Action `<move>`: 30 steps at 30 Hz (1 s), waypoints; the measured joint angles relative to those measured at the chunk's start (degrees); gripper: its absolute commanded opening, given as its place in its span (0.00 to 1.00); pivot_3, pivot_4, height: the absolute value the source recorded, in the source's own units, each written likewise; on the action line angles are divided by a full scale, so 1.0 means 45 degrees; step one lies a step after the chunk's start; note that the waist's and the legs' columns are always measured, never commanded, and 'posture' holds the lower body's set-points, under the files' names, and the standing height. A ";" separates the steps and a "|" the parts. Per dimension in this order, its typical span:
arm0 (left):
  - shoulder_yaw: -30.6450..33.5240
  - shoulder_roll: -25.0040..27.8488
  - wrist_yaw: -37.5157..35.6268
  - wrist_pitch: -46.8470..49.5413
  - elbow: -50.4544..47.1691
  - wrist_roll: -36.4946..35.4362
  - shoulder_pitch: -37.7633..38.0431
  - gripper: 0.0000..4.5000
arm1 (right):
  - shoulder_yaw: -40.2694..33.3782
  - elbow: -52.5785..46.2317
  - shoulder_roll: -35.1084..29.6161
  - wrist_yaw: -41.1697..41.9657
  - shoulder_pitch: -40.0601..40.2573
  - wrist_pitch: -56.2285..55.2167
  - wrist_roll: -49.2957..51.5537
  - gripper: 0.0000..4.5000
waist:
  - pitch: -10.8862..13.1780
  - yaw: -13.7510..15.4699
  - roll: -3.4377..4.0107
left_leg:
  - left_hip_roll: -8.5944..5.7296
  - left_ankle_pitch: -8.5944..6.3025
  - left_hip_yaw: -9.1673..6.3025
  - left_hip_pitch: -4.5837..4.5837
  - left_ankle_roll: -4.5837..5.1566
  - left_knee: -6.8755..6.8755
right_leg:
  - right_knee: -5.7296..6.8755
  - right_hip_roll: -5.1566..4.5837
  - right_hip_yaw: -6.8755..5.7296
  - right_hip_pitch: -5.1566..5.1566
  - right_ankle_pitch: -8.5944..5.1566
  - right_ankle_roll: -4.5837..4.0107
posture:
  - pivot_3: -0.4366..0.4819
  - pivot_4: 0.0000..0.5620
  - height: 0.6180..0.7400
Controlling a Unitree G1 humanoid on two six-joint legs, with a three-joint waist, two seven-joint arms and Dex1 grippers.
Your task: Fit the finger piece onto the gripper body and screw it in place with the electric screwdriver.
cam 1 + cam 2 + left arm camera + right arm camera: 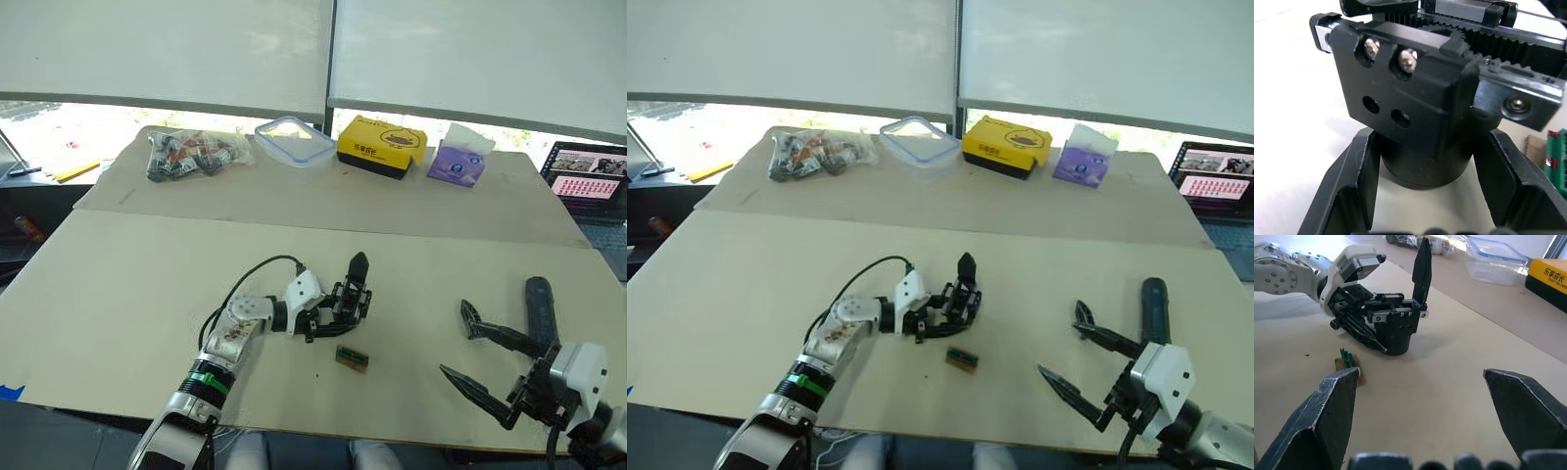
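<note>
The gripper body stands near the front of the table, its round base gripped between the left hand's fingers, one pointed finger sticking up. It looks rigid and fairly light; the base seems the safest place to grip. Just beside it lies a small green-brown block. The right hand hangs wide open, holding nothing, the electric screwdriver lying just beyond it.

Matt black plastic gripper body with shiny metal screws; table smooth, matt.
</note>
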 measured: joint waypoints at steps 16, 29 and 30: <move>-0.0346 0.0447 -0.0232 -0.0501 0.0423 0.0363 -0.0407 0.82 | -0.0051 -0.0298 0.0083 -0.0144 0.0471 0.0000 0.0000 1.00 | -0.0005 -0.0029 0.0008 | 0.0000 -0.0001 0.0001 0.0003 -0.0001 -0.0009 | -0.0002 0.0000 0.0000 0.0000 -0.0001 -0.0001 | 0.48 0.27 1.00; 0.1518 0.3403 -0.1922 -0.0286 -0.0496 -0.1463 0.0988 1.00 | -0.1258 -0.0687 0.1213 -0.0093 0.2988 -0.0018 0.0739 1.00 | -0.0016 -0.0043 0.0027 | 0.0005 -0.0053 0.0002 0.0014 -0.0082 -0.0028 | 0.0001 -0.0005 -0.0001 -0.0010 -0.0012 -0.0022 | 0.48 0.27 1.00; 0.1910 0.3777 -0.2299 -0.0406 -0.0493 -0.1776 0.1240 1.00 | -0.1350 -0.0672 0.1470 -0.0070 0.3400 -0.0027 0.0730 1.00 | -0.0016 -0.0047 0.0028 | 0.0008 -0.0058 0.0002 0.0015 -0.0090 -0.0030 | 0.0000 -0.0005 -0.0005 -0.0010 -0.0015 -0.0027 | 0.48 0.27 1.00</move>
